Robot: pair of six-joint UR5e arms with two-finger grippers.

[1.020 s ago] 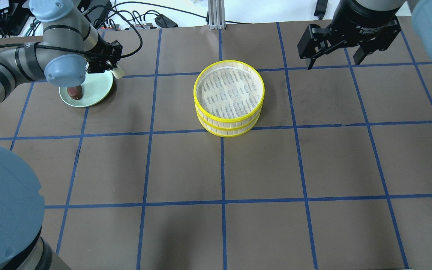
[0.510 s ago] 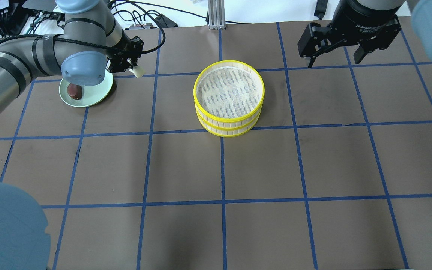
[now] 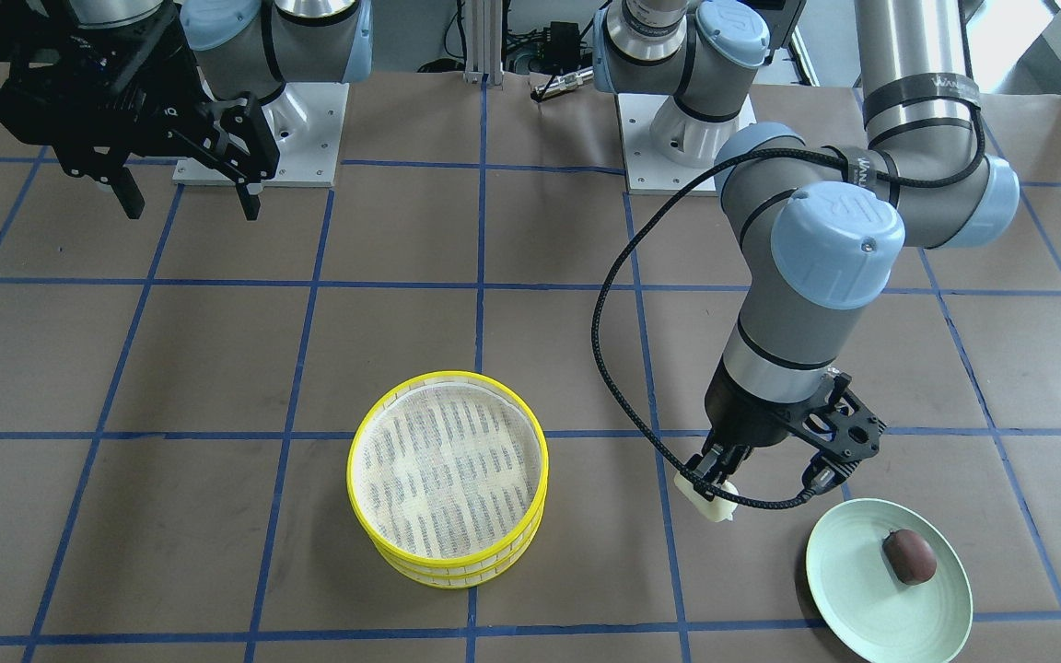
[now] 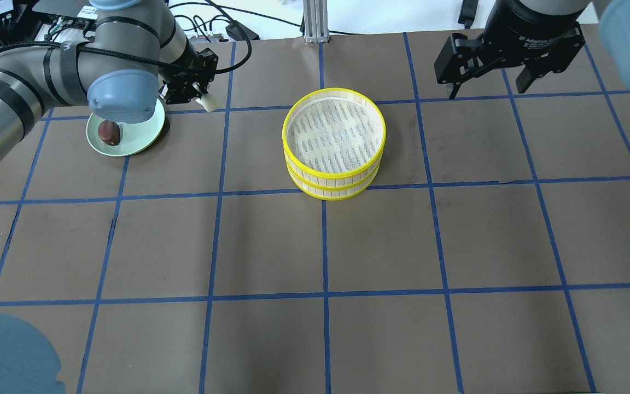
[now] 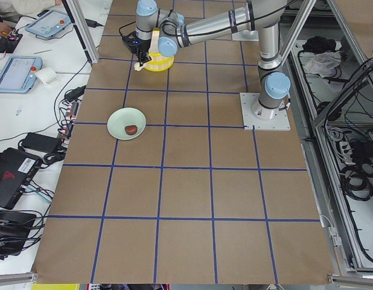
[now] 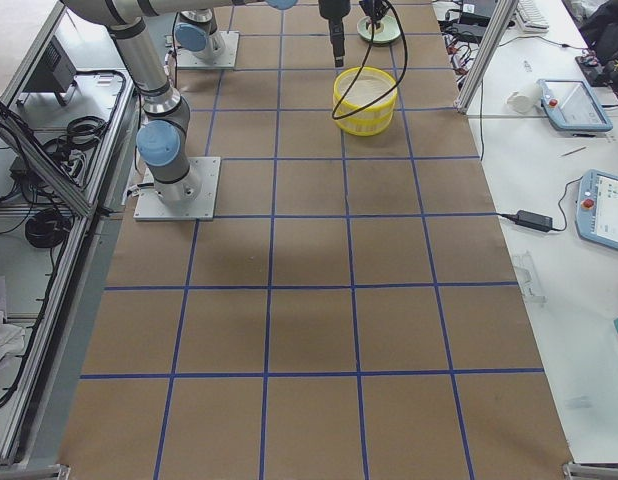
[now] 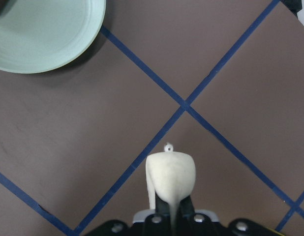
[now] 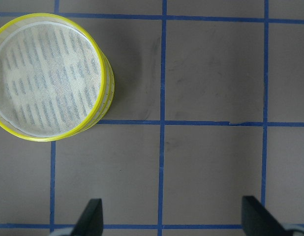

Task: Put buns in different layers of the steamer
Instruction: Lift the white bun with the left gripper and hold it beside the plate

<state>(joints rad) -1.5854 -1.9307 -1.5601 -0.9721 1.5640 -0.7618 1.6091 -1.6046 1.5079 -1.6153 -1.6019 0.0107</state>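
My left gripper [image 4: 197, 97] is shut on the cream-white bun [image 4: 209, 103] and holds it above the table, between the pale green plate [image 4: 143, 134] and the steamer. The bun also shows in the front view [image 3: 705, 500] and the left wrist view [image 7: 170, 177]. The dark reddish-brown bun [image 4: 109, 132] lies on the plate, also in the front view [image 3: 908, 556]. The two steamer layers [image 4: 335, 180] stand stacked, yellow-rimmed, with nothing on the top mesh [image 3: 446, 571]. My right gripper [image 4: 489, 86] is open and empty, high at the far right.
Brown table with blue tape grid lines. Cables and boxes lie beyond the far edge [image 4: 227, 27]. A metal post [image 4: 314, 22] stands at the far middle. Operator tablets lie on side tables [image 5: 20, 66].
My left gripper has carried the cream-white bun off the plate and rightward toward the steamer. The right arm has not moved.
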